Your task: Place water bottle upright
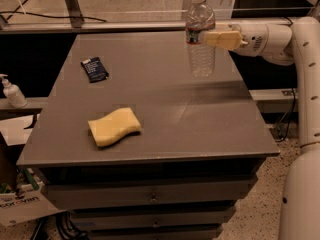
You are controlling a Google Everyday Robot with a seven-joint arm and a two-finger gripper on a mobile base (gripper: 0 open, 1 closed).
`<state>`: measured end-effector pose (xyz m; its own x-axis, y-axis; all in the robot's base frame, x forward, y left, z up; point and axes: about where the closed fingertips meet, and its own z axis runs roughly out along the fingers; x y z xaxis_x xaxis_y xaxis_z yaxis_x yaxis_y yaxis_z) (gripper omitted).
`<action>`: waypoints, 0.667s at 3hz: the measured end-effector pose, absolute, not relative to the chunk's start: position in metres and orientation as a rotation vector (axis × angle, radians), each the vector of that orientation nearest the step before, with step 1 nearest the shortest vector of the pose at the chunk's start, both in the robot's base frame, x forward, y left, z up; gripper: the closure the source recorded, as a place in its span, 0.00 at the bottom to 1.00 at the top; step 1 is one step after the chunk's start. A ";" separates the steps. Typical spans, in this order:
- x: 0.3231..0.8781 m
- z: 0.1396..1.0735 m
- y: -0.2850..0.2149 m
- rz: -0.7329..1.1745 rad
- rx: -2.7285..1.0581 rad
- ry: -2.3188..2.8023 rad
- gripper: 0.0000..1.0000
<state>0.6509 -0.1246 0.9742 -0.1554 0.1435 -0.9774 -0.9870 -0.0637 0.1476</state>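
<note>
Three smaller things lie left of the task's thing. At the far left edge of the frame, off the counter (pixel 200 129), stands a small white pump bottle (pixel 11 91). A dark flat packet (pixel 95 68) lies on the counter's upper left, and a yellow sponge (pixel 114 127) lies left of centre, nearer the front edge. Both are well apart from the water bottle (pixel 201 59), with bare grey surface between.

The water bottle stands upright in the upper right of the frame: clear, ribbed, white cap on top, dark label band. I cannot tell whether its base touches the counter. The end effector (pixel 208 37) reaches in from the right, its tan fingers clamped on the bottle at the label band.
</note>
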 end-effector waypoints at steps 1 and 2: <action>0.649 0.978 -0.131 1.466 -1.034 1.084 1.00; 0.641 0.981 -0.144 1.464 -1.038 1.013 1.00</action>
